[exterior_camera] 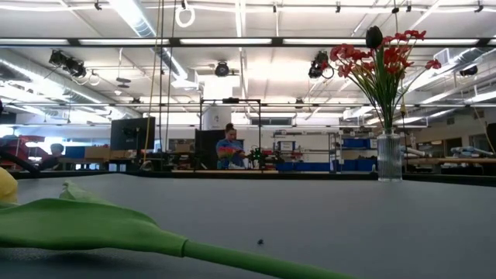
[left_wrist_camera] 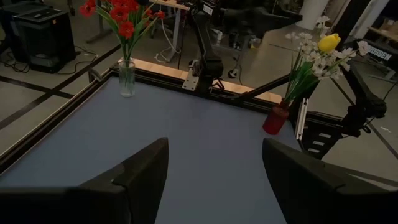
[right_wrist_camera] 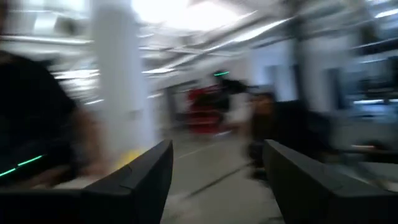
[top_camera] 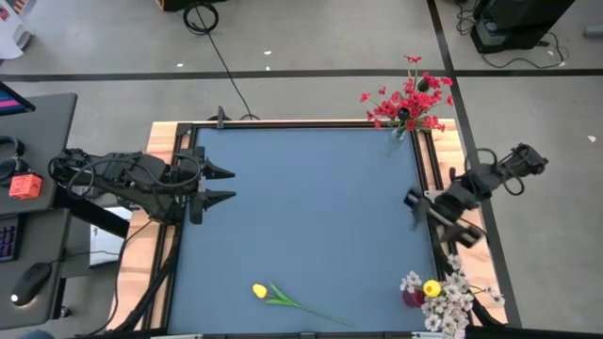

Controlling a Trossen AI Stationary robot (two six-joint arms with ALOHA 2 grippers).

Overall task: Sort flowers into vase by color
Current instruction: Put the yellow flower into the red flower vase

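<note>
A: From above, what do we record?
B: We see the left gripper point(top_camera: 229, 185) at the left edge of the blue-grey table mat point(top_camera: 311, 217), fingers spread and empty. The right gripper point(top_camera: 415, 209) sits at the right edge, fingers apart, holding nothing. A loose yellow tulip on a green stem point(top_camera: 283, 298) lies on the mat near the front edge. The clear glass vase of red blossoms point(top_camera: 407, 105) stands at the far right corner; the dark red vase with whitish sprays and one yellow tulip point(top_camera: 435, 294) stands at the near right corner.

A: At table height?
B: The tulip's green leaf point(exterior_camera: 101, 229) lies close; the red blossoms stand upright far right.

A: Left wrist?
B: Both vases show beyond the parted fingers point(left_wrist_camera: 134, 180).

A: Right wrist?
B: Its own fingers point(right_wrist_camera: 137, 180) stand apart; beyond them we cannot tell anything.
</note>
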